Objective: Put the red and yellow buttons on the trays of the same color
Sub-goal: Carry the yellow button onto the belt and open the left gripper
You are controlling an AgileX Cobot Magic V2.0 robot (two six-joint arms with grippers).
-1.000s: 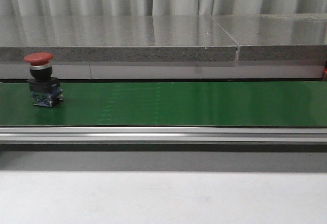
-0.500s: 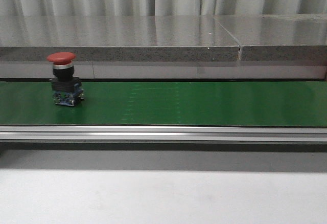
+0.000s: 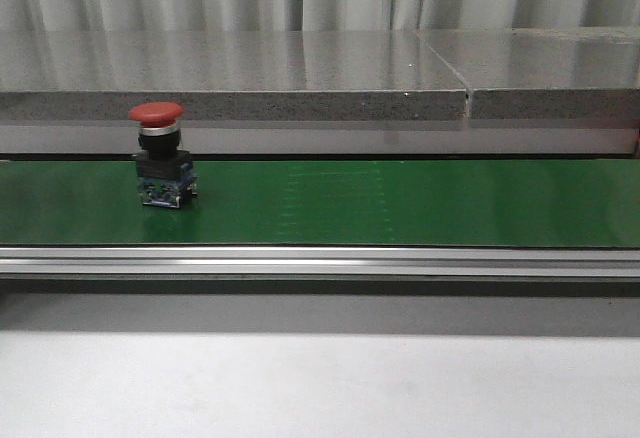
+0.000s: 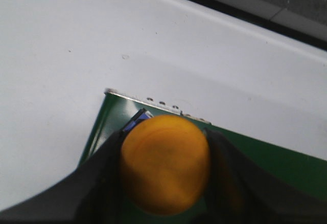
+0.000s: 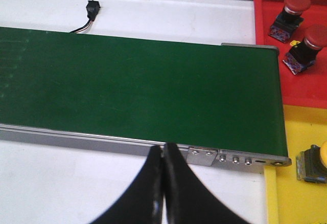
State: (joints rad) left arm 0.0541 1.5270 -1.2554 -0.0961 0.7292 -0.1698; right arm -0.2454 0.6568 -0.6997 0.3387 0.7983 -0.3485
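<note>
Both wrist views show each pincer (image 4: 164,183) (image 5: 162,183) with smooth, glossy black fingers tapering toward narrow tips.

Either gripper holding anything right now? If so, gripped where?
Left gripper holds a yellow button, fingers on either side just below its cap, over the green belt. Right gripper is shut and empty.

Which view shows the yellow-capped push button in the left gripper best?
The left wrist view: the yellow-capped push button fills it, clamped in the left gripper. The front and right wrist views do not show it.
</note>
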